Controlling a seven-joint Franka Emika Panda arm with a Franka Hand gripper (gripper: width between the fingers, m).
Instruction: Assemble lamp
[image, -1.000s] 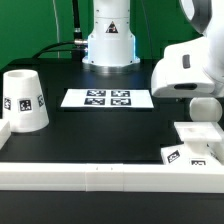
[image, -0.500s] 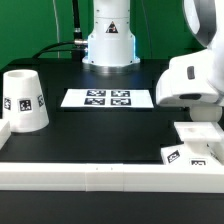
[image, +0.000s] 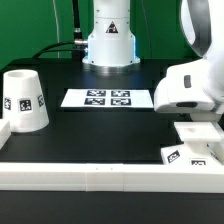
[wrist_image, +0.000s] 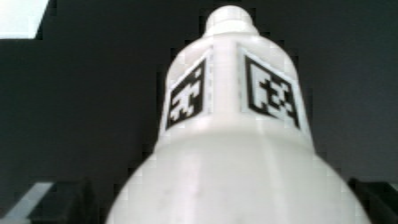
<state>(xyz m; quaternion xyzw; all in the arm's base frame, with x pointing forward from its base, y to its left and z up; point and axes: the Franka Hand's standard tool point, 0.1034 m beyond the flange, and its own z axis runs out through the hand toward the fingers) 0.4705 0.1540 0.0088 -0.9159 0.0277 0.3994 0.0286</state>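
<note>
The white bulb (wrist_image: 228, 130) fills the wrist view, round tip away from the camera, with two black-and-white tags on its sides. My gripper (wrist_image: 222, 212) sits around its thick end and is open; only dark slivers of the fingers (wrist_image: 39, 200) show beside it. In the exterior view the arm's white hand (image: 192, 88) hangs over the flat square base (image: 196, 138) at the exterior view's right and hides the bulb. The tapered shade (image: 22, 100) stands at the exterior view's left.
The marker board (image: 107, 98) lies in the middle of the black table. A long white rail (image: 100, 176) runs along the front edge. The robot's white pedestal (image: 108, 40) stands at the back.
The arm's hand has moved slightly down, closer over the base. The shade, base and marker board have not moved.
</note>
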